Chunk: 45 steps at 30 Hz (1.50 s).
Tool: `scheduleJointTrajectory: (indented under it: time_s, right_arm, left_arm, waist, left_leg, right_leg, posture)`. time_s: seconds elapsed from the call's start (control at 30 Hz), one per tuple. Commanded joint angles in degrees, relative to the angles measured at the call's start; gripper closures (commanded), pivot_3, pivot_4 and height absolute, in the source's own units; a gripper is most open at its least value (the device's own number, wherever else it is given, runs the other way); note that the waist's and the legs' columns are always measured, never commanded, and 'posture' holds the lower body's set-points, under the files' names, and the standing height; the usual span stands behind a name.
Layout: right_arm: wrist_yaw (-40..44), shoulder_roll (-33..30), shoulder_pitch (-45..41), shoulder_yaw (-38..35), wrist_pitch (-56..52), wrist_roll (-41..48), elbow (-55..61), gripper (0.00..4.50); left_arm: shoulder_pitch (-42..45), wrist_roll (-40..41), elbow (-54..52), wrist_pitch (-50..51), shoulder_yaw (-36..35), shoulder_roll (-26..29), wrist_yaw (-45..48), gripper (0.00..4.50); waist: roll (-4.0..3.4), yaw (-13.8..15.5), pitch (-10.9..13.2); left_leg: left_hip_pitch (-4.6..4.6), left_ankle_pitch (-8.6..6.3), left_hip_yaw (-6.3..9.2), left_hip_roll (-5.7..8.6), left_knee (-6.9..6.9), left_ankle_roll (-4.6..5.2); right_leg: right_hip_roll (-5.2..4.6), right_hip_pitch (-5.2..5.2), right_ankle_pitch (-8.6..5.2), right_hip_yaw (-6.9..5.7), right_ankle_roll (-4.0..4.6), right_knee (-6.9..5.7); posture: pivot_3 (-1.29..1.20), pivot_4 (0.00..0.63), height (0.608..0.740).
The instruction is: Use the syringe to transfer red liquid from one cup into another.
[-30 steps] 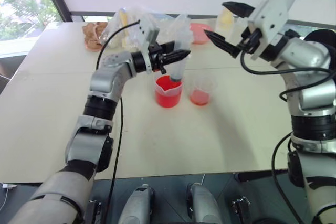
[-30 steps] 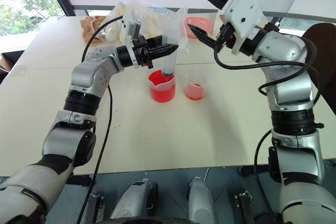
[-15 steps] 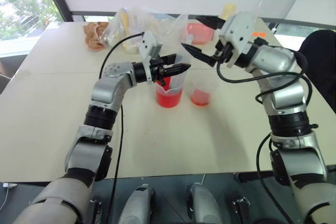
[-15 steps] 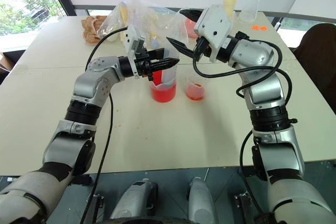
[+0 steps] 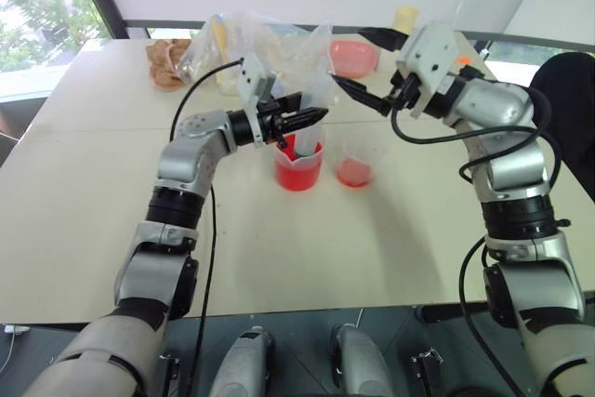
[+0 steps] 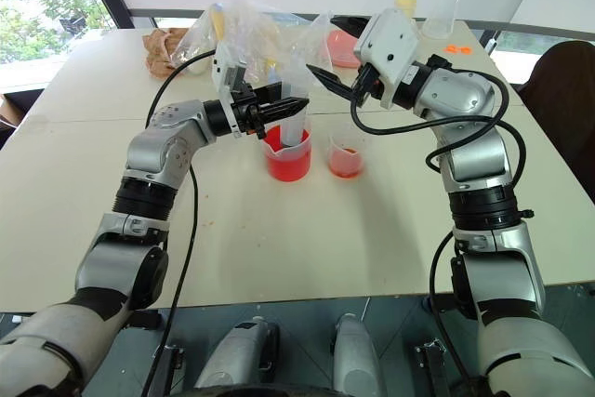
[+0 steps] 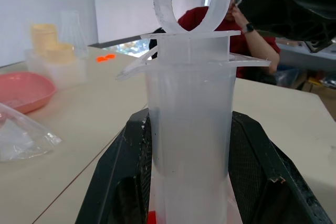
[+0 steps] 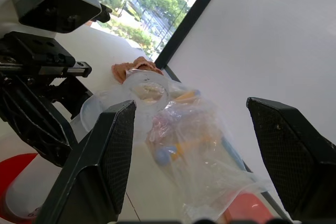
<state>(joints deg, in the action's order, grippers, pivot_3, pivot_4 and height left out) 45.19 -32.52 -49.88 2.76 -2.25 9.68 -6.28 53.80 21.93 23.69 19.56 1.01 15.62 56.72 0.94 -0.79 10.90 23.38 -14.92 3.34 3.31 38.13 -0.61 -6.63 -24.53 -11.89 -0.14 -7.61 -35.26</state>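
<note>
L arm reaches fwd, black two-finger left gripper point(image 5: 314, 116) level, pointing right, fingers point(image 7: 126, 182) clamped tight. R arm raised, black two-finger right gripper point(image 6: 334, 50) spread wide, pointing left.

Syringe point(image 7: 190, 124): clear, frosted plastic, showing milky white. Beaker point(image 5: 298, 166): clear, glowing bright red-orange with liquid point(image 5: 297, 172). Small cup point(image 5: 355, 163): clear, showing reddish at its base. Bowl point(image 5: 353, 56): opaque pink. Bag point(image 6: 270, 39): clear plastic, showing yellow and blue pieces inside. Table point(image 5: 307, 248): plain cream. Left gripper point(image 5: 311, 116) and right gripper point(image 5: 361, 64): fingers showing black, with fine cross-hatched pads. Arms: showing silver-grey with black cables. Containers point(image 7: 52, 56): pale yellow. Person's sleeve point(image 7: 197, 22): red.
</note>
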Motion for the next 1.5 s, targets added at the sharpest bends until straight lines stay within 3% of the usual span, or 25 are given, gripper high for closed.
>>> scheduleJointTrajectory:
  time_s: [0.03,0.23,0.33,0.5,1.5]
  right_arm:
    - [-0.39,0.57,-0.78,-1.16,1.52,0.01,0.27,0.99]
    - [-0.07,3.82,-1.68,0.45,3.32,-0.36,-2.85,0.99]
    - [0.71,5.25,-2.19,0.93,4.52,-0.36,-3.80,1.81]
    - [1.78,5.78,-2.52,0.86,4.96,-0.15,-3.82,4.43]
    - [-5.17,2.66,-9.60,-4.08,8.09,-3.29,-7.70,4.47]
  left_arm:
    - [-0.48,-0.40,-3.00,-1.49,0.96,0.06,1.20,3.03]
    - [-2.53,-2.17,-3.80,-3.17,3.11,-0.35,1.88,3.03]
    - [-2.49,-2.87,-2.78,-4.06,2.85,-0.54,0.93,3.03]
    - [-1.34,-3.52,-0.49,-6.21,1.49,-0.52,-0.99,3.03]
    - [-0.63,-5.87,8.07,-13.60,2.27,-0.66,-1.60,3.03]
  waist:
    - [0.00,0.00,0.00]
    - [-0.01,-0.04,0.00]
    - [-0.01,0.00,0.00]
    - [-0.01,0.00,0.00]
    - [-0.01,-0.03,0.00]
  left_leg:
    - [0.00,0.00,0.00,0.00,0.00,0.00]
    - [-0.01,0.01,0.00,0.00,0.00,-0.01]
    - [-0.01,0.01,0.00,-0.01,0.00,-0.01]
    - [-0.01,0.01,0.01,0.00,0.00,-0.01]
    - [0.00,0.00,0.01,0.00,0.00,-0.01]
  right_leg:
    - [0.00,0.00,0.00,0.00,0.00,0.00]
    - [0.01,-0.01,0.00,0.01,0.00,-0.03]
    - [0.01,-0.01,0.00,0.01,0.00,-0.03]
    - [0.01,-0.01,0.00,0.00,0.00,-0.03]
    - [0.02,-0.02,0.00,0.00,0.00,-0.04]
  posture:
    - [0.00,0.150,0.740]
    - [0.00,0.150,0.740]
    - [0.00,0.150,0.740]
    - [0.00,0.150,0.740]
    - [0.00,0.150,0.740]
